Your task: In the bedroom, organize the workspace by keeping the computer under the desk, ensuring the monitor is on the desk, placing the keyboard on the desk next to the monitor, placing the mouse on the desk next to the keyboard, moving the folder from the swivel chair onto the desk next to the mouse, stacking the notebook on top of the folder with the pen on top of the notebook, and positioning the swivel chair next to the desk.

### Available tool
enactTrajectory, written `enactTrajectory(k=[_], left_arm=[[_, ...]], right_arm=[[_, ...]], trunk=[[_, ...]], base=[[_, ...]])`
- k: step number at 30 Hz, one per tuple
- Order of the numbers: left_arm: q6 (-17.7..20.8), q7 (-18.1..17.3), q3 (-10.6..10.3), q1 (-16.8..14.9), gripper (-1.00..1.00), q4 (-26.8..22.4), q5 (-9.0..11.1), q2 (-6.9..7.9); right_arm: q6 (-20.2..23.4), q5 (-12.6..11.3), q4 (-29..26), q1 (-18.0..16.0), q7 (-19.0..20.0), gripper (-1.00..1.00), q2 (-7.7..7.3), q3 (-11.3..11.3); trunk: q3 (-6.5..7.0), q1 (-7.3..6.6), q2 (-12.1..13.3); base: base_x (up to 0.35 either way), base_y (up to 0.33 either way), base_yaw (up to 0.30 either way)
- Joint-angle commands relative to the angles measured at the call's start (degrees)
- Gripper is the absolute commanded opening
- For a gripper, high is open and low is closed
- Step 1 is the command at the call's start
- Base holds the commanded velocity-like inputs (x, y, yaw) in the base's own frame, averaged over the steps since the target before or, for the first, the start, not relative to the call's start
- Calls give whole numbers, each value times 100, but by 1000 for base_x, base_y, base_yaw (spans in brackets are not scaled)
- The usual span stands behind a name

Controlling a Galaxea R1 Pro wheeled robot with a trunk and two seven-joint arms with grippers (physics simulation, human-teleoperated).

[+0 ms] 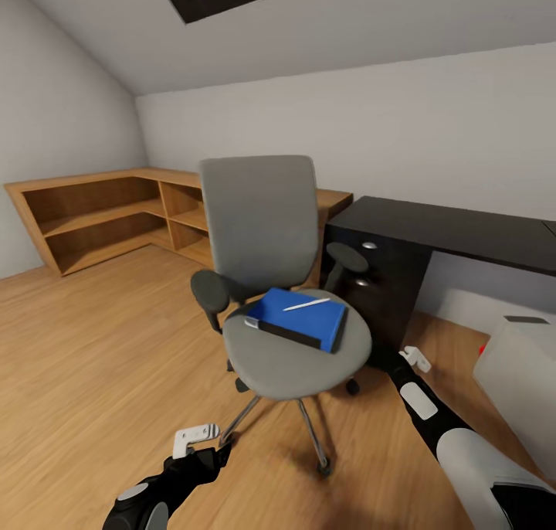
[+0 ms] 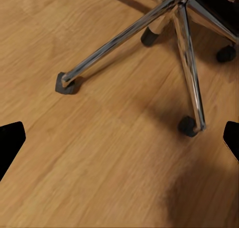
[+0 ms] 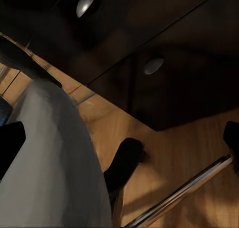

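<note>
the robot stands in front of the swivel chair, and on its grey seat lies the blue folder with the white pen resting on top of it; if a notebook is also in this blue stack, i cannot tell it apart from the folder. the black desk is just behind and to the right of the chair, and its top looks bare in the part i can see. a pale box stands on the floor at the right edge, maybe the computer, but i am not sure. the left gripper hangs low near the chair's chrome legs, its jaws wide apart and holding nothing. the right gripper is low beside the seat, close to the desk drawers, and its jaws also look wide and empty. i think the step in hand is the approach to take the things from the chair. the next move calls for one arm to rise above the seat, and probably to lift the pen first, because it can roll off if the folder is tilted.
</note>
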Motion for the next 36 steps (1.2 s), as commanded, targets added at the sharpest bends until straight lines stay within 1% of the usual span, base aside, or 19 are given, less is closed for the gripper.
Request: enactTrajectory(k=[1,9,20,28,36], left_arm=[[24,46,-2,0,100,-9,59,-1],[24,46,-2,0,100,-9,59,-1],[24,46,-2,2,100,-9,59,-1],[24,46,-7,0,100,-9,59,-1],[24,46,-5,1,100,-9,59,-1]], right_arm=[[-4,-57,9,-3,47,100,1,-11],[-7,-62,9,-3,38,100,9,-4],[-8,-63,10,-4,45,100,11,-7],[-8,-56,15,-3,55,100,8,-10],[-8,-54,17,-4,55,100,11,-3]], trunk=[[-4,1,-2],[-7,1,-2],[-39,1,-2],[-41,1,-2],[-41,1,-2]], base=[[172,-171,0],[81,-81,23],[4,-4,165],[-171,0,13],[-34,0,0]])
